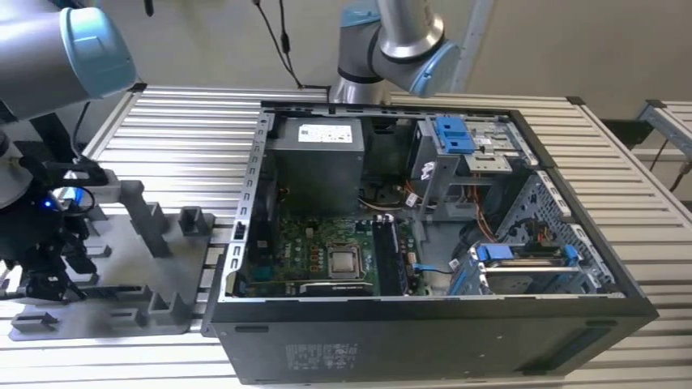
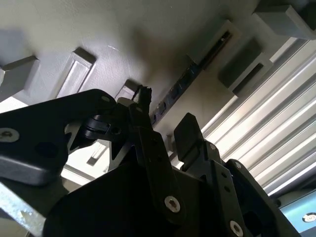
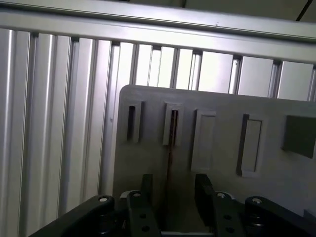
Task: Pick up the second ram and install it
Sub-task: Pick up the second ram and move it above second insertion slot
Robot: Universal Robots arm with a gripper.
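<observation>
At tool (image 3: 173, 196): spread apart, straddling second ram (image 3: 172, 129), not clamped. On edge in slot by rim of grey tray (image 3: 276, 177), at worktop (image 3: 59, 123) edge. Likely light, stiff, thin, fragile; best pinched mid-length on flat faces.

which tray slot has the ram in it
The slot straight ahead of the open gripper: the ram stands in it on edge; the others show none.

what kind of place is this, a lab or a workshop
Probably a robotics lab bench for computer assembly: an opened computer case with its motherboard bare lies on a slatted metal table, beside a grey fixture tray and a robot arm.
</observation>
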